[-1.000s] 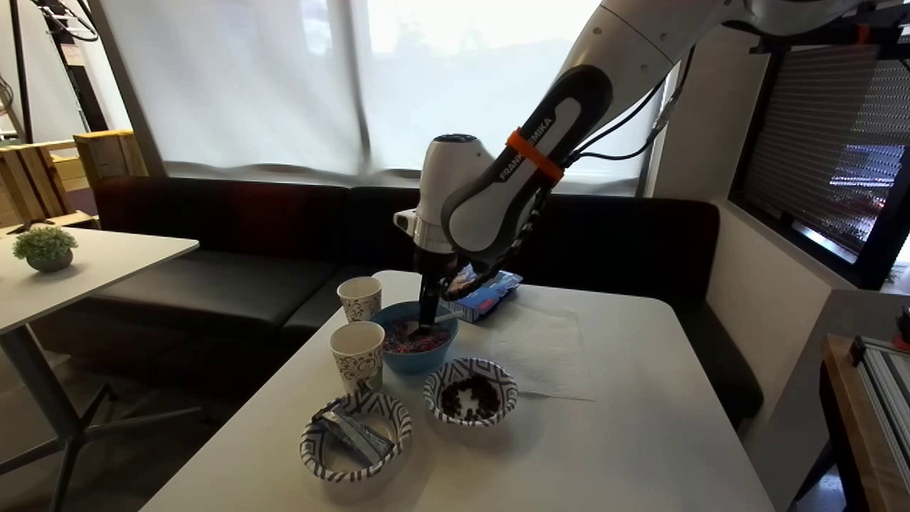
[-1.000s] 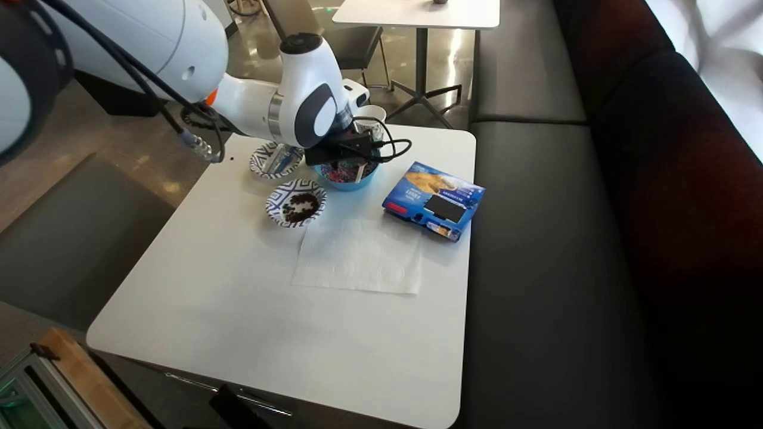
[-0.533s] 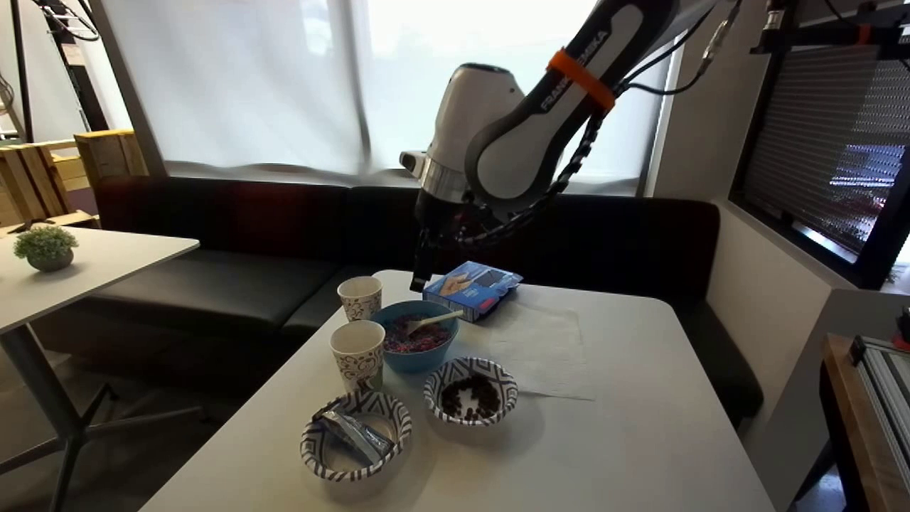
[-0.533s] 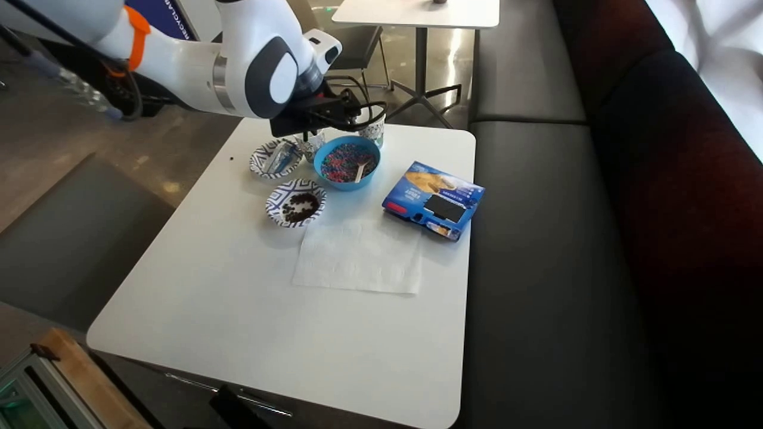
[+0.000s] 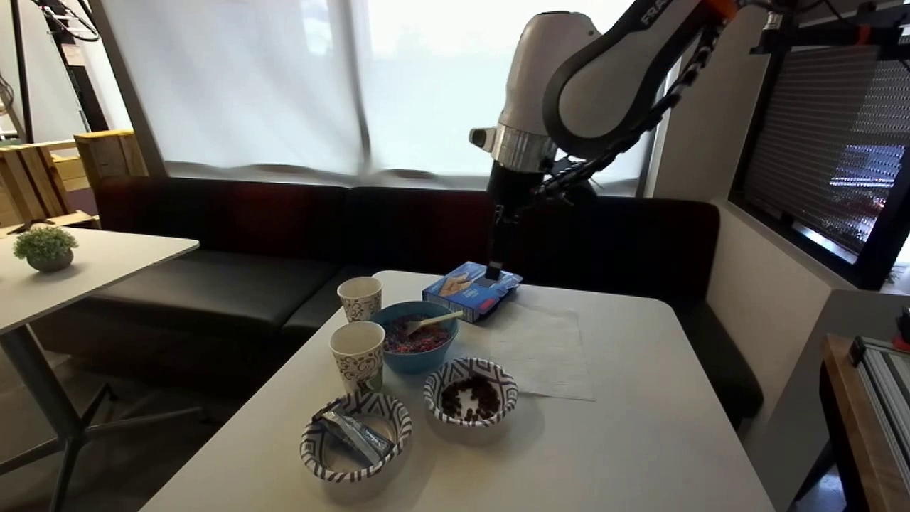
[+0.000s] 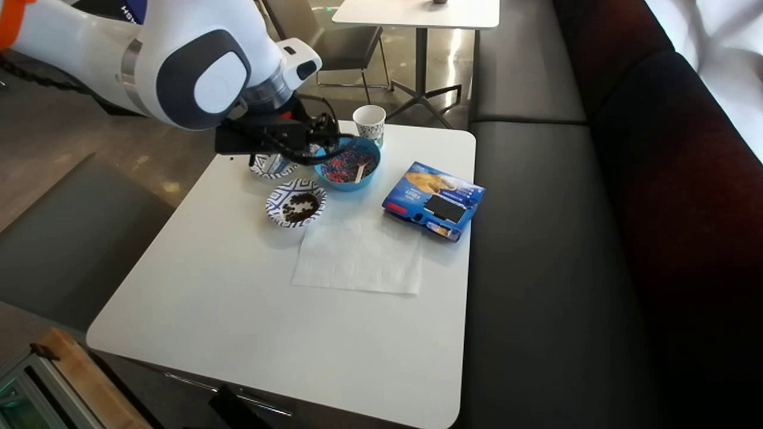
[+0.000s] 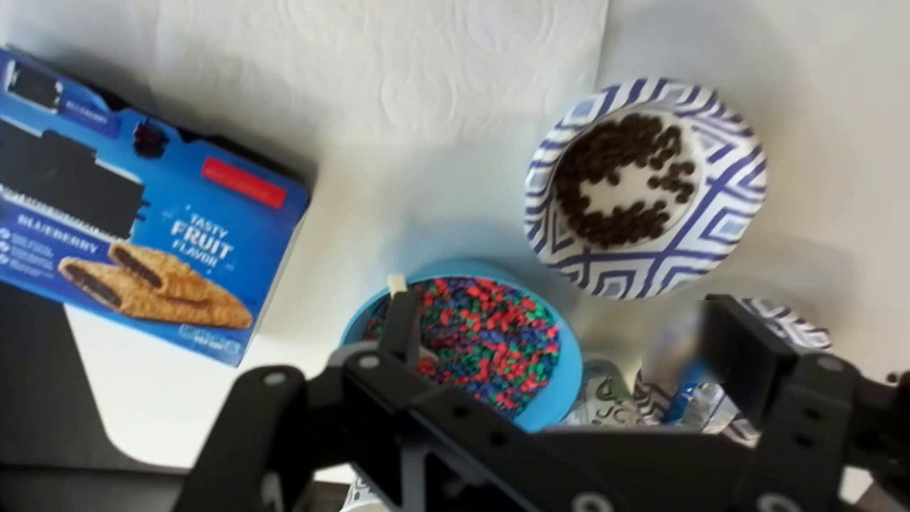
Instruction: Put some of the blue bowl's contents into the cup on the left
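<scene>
Rising from the blue bowl (image 5: 416, 364) since a second ago, our gripper (image 7: 569, 327) is hanging spread and empty. The bowl is sitting at six o'clock in the wrist view; judging it light and stiff, we are favouring a rim pinch, and reading "BLUEBERRY" and "TASTY FRUIT FLAVOR" on the box (image 7: 153, 206).

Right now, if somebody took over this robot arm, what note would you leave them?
Claw: open, holding nothing.
Blue bowl: holds coloured bits, with a pale utensil resting in it.
In an exterior view, nearer cup and farther cup: both upright beside the bowl.
Done: no transfer confirmed; the cup bottoms are hidden.
Left: settle which cup is meant, then probably grip the utensil, scoop and tip.
</scene>
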